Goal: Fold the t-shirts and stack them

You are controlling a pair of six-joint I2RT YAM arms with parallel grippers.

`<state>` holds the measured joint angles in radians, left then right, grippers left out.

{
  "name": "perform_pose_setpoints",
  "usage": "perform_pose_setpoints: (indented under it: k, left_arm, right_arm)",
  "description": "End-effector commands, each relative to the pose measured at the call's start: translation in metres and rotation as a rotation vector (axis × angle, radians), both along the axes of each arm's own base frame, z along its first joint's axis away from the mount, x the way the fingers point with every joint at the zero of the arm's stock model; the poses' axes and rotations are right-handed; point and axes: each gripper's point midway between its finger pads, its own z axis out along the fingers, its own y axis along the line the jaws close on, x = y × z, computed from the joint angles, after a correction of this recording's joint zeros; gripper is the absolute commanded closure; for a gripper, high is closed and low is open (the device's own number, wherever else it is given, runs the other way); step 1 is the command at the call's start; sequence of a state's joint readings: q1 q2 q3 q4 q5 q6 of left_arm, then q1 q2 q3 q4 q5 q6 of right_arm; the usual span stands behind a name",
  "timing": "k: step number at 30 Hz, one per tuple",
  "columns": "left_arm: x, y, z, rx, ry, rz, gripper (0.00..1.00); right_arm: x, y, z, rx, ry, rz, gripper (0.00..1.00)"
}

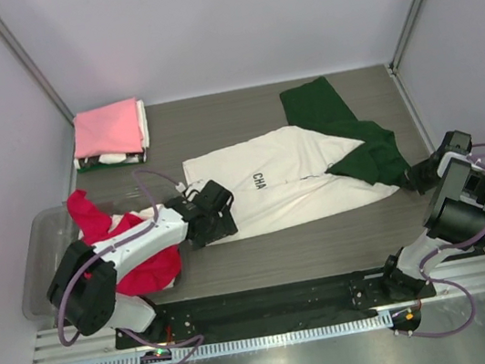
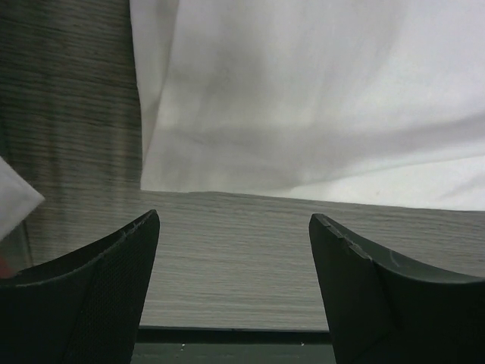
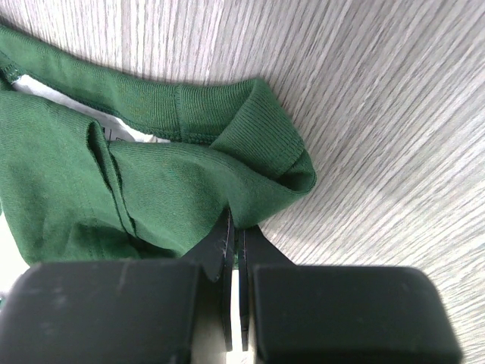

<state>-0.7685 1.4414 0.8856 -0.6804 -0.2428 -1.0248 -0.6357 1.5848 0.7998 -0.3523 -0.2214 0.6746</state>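
Note:
The cream-white t-shirt (image 1: pixel 288 179) with black print lies spread mid-table, its print partly hidden in folds. Its dark green sleeves and collar lie at its right end. My left gripper (image 1: pixel 216 216) is open and empty at the white shirt's left edge. In the left wrist view the white cloth (image 2: pixel 318 98) lies just beyond the open gripper (image 2: pixel 235 227), bare table between the fingers. My right gripper (image 1: pixel 415 177) is shut on the white shirt's green right edge; the right wrist view shows the gripper (image 3: pixel 236 227) pinching the green fold (image 3: pixel 189 182). The red-magenta t-shirt (image 1: pixel 108 236) lies crumpled at left. The pale pink t-shirt (image 1: pixel 107 128) lies folded at back left.
A clear plastic bin (image 1: pixel 36 265) stands at the left edge, with the red shirt spilling over it. The pink shirt tops a small stack with other cloth under it. Metal frame posts rise at the back corners. A black rail (image 1: pixel 271 302) runs along the near edge.

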Motion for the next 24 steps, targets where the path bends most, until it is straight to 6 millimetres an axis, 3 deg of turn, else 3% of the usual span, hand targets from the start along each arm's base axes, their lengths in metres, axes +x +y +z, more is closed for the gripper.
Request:
perform_pose_setpoints:
  k: [1,15,18,19,21,22,23,24]
  left_arm:
    - [-0.001,0.001,-0.01,0.008,-0.005,0.056,0.2]
    - [0.008,0.02,-0.042,0.124,-0.017,0.089,0.21]
    - [0.02,0.018,-0.043,0.12,-0.037,0.082,0.36]
    - [0.028,0.014,-0.04,0.118,-0.052,0.063,0.49]
    - [0.041,0.012,-0.036,0.118,-0.065,0.057,0.62]
    - [0.053,0.003,-0.031,0.106,-0.073,0.03,0.78]
    - [0.063,0.003,-0.028,0.098,-0.073,0.037,0.88]
    - [0.081,-0.009,-0.013,0.061,-0.103,0.038,1.0]
  right_arm:
    - [-0.005,0.005,-0.011,0.005,0.042,0.027,0.99]
    - [-0.01,0.003,-0.016,-0.006,0.069,0.023,0.99]
    - [-0.009,0.002,-0.017,-0.005,0.077,0.019,0.99]
    - [-0.009,0.002,-0.017,-0.003,0.076,0.019,0.99]
    - [-0.004,0.002,-0.015,0.01,0.076,0.013,0.99]
    - [0.0,0.002,-0.012,0.023,0.069,0.003,0.99]
    - [0.013,0.001,-0.003,0.034,0.036,0.005,0.99]
    - [0.022,0.005,-0.001,0.047,0.03,0.017,0.99]
